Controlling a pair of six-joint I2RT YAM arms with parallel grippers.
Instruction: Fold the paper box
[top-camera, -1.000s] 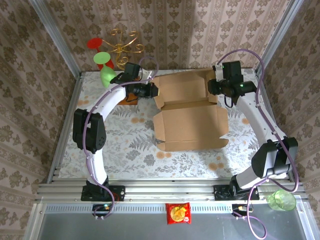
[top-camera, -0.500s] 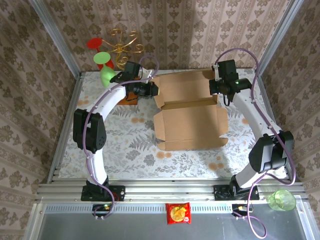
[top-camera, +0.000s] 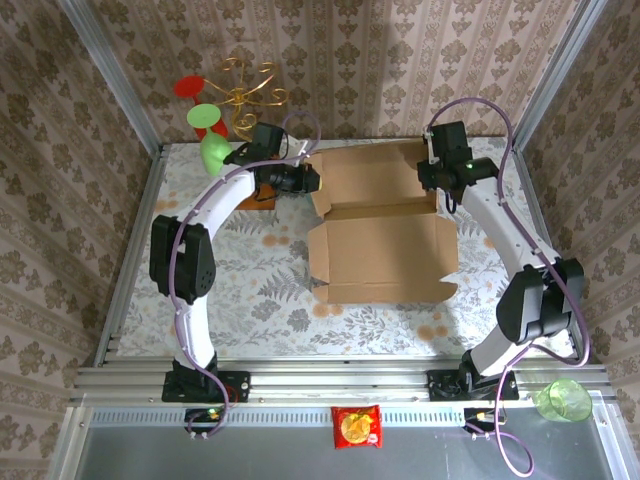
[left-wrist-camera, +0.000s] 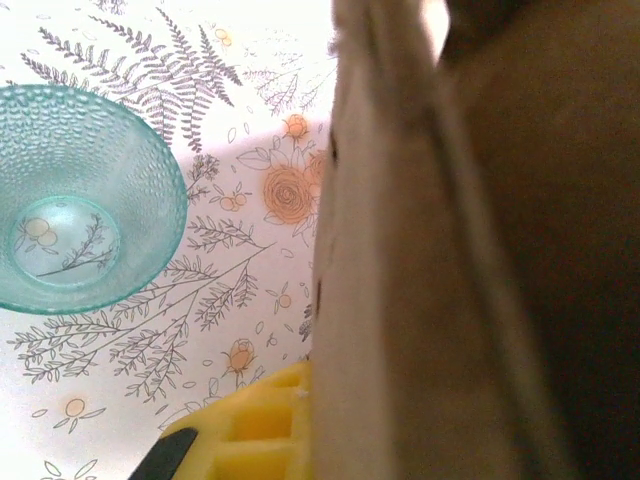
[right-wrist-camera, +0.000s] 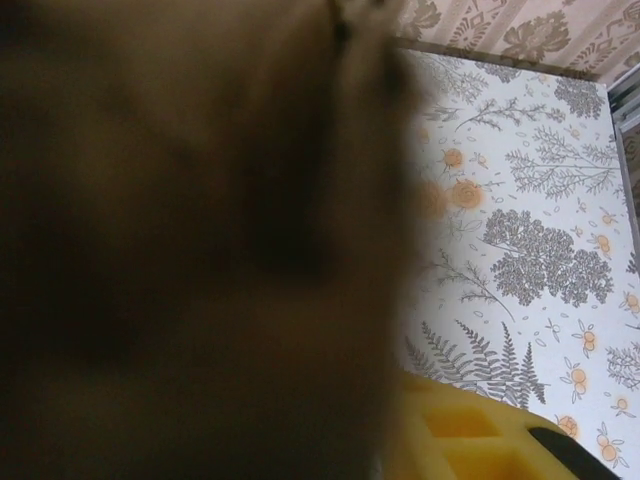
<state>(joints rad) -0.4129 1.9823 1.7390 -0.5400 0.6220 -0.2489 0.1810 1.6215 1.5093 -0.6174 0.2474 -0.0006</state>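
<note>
the paper box (top-camera: 380, 245) lies opened out on the far middle of the floral table (top-camera: 250, 300), its large near panel flat with small flaps at the corners and a second panel beyond a crease towards the back wall. seen from above, the left gripper (top-camera: 308, 180) is at the left edge of that far panel and the right gripper (top-camera: 431, 183) at its right edge, so the two face each other across the carton.

in the left wrist view the cardboard (left-wrist-camera: 480, 250) stands right up against the lens, covering the right half, its edge running top to bottom. one yellow finger (left-wrist-camera: 250, 440) shows low down just left of that edge, with a teal glass bowl (left-wrist-camera: 80, 200) on the cloth further left. in the right wrist view the cardboard (right-wrist-camera: 180, 250) is a dark blur over the left side, with a yellow finger (right-wrist-camera: 470, 440) just to its right.

the box hides the other finger of each pair - whether either gripper is clamped on the board or merely beside it, i cannot tell.
</note>
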